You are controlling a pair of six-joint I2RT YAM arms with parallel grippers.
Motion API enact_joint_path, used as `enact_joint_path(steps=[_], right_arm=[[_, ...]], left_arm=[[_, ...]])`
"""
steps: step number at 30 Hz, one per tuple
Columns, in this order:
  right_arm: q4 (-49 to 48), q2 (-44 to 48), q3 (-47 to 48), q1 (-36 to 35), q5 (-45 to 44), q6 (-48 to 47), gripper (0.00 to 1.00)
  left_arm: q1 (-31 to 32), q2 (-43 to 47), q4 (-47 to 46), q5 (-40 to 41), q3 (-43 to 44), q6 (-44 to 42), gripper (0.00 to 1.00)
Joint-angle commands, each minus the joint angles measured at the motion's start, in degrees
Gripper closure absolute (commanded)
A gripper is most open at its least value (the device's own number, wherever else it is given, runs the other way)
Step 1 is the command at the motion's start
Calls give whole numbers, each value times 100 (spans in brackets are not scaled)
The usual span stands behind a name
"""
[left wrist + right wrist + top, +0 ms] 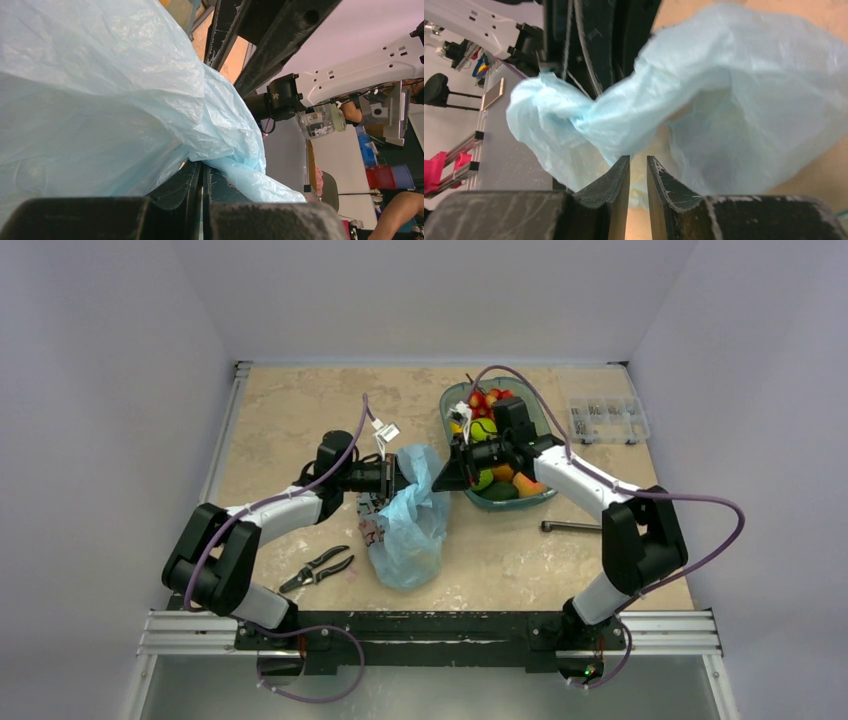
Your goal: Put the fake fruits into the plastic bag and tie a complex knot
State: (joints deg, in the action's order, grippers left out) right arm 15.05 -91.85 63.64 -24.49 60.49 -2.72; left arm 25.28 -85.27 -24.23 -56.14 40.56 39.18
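Observation:
The light-blue plastic bag (410,525) lies crumpled mid-table, its top lifted between the two arms. My left gripper (400,478) is shut on a fold of the bag's upper edge; in the left wrist view the film (100,100) spills out from the closed tips (202,165). My right gripper (442,474) faces it from the right. Its jaws (638,159) stand a narrow gap apart, with the bag (749,100) just beyond the tips and nothing clearly between them. The fake fruits (484,430) are piled in the teal dish (528,502) behind the right wrist. No knot shows.
Black-handled pliers (318,568) lie near the front left of the bag. A metal rod-like tool (572,527) rests to the right of the dish. A clear compartment box (607,420) sits at the back right. A small white tag (386,432) hangs from the purple cable over my left wrist.

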Motion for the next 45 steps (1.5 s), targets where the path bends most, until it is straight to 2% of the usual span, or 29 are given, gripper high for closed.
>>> enact_joint_path(steps=[1,9,12,18,22,24,27,31,37,41,45], right_arm=[[-1608,40,32,-319,-137,1003,78],[-2716,-285,195,-855,-165,1735,71],[-2597,-260,236,-853,-36,1663,64],[-838,389,-49,-423,49,103,51],[352,753,-201,-54,-10,-962,36],[870,838,-270,88,2,-1295,36],[1249,862,-401,111,-118,-1774,43],[545,800,-555,-70,-209,-1316,45],[-854,734,-730,-572,-779,-492,37],[-1265,651,-715,-778,-1070,-297,35],[-1276,526,-638,-893,-1187,-436,36]], left_arm=[[45,-5,-15,-134,152,-208,100],[108,-106,-12,-158,240,-226,100],[109,-85,9,-169,236,-248,100],[99,19,-15,-152,163,-186,100],[96,-20,-41,-169,201,-137,100],[100,-54,-32,-175,234,-132,100],[100,-106,-5,-207,287,-125,100],[109,-151,-16,-271,336,-62,100],[108,-131,99,-292,365,-68,100],[106,-138,104,-305,374,-48,100],[109,-144,93,-301,394,-22,100]])
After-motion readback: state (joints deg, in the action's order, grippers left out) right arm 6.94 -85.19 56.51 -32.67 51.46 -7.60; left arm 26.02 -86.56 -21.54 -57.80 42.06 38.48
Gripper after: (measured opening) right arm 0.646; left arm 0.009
